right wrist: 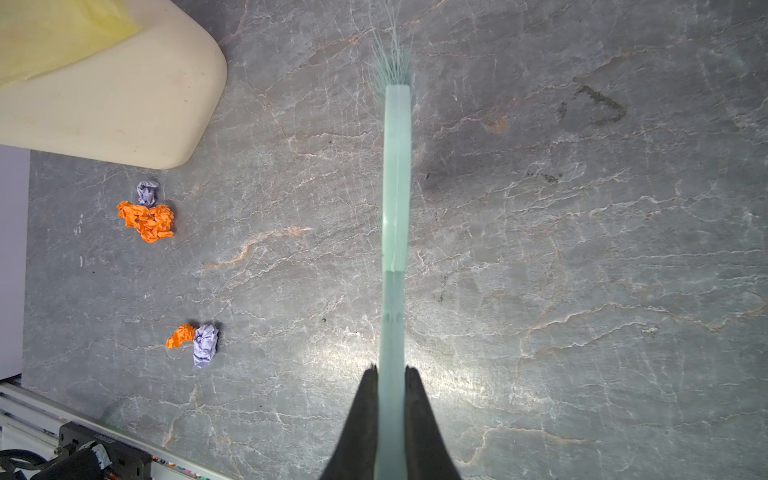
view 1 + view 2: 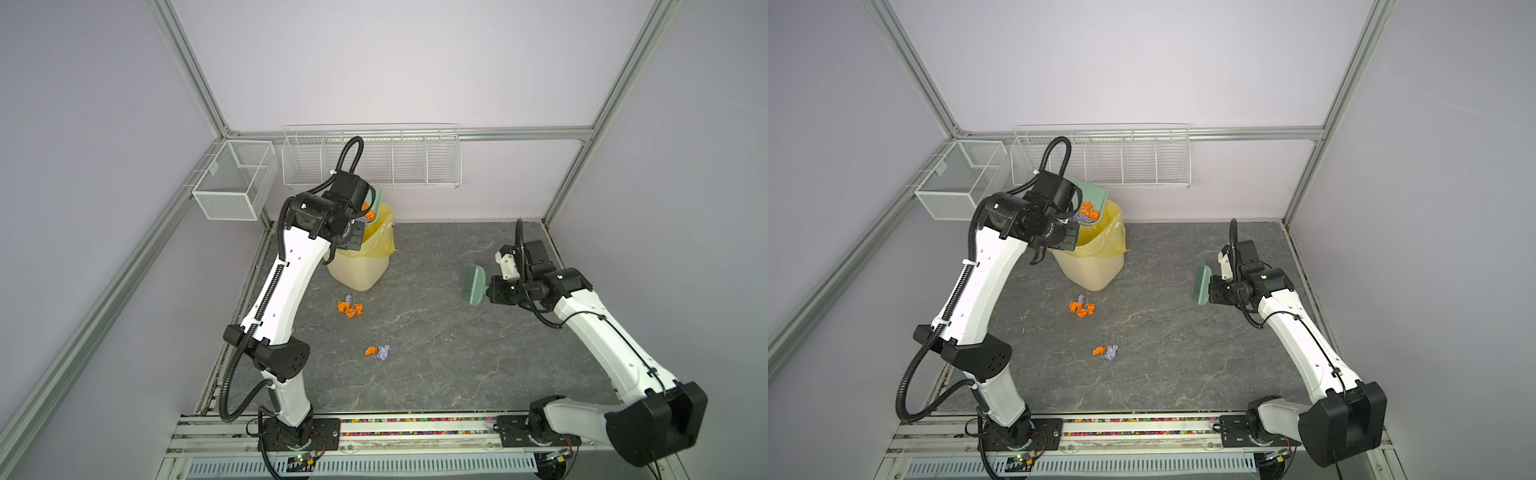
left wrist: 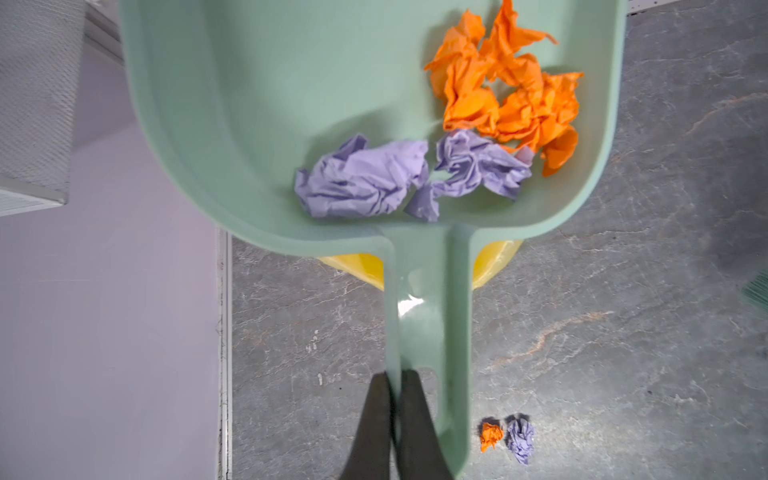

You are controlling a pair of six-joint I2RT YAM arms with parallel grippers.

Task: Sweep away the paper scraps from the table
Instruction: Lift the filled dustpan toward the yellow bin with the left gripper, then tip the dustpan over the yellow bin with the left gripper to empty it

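Note:
My left gripper [image 3: 392, 374] is shut on one wall of the mint-green dustpan's [image 3: 270, 104] handle and holds the pan raised over the bin [image 2: 361, 270]. Orange [image 3: 507, 91] and lavender [image 3: 365, 183] paper scraps lie in the pan. On the table [image 2: 436, 332] two small groups of paper scraps remain: one [image 2: 350, 307] just in front of the bin, another [image 2: 377, 351] nearer the middle; both top views show them. My right gripper [image 1: 391, 368] is shut on the green brush [image 1: 397, 178], held above the table's right side [image 2: 473, 286], well apart from the scraps.
The cream bin has a yellow liner [image 2: 1106, 232] and stands at the table's back left. A wire rack [image 2: 372, 160] hangs on the back wall and a mesh basket [image 2: 235, 178] on the left frame. The arms' base rail [image 2: 415, 428] runs along the front edge.

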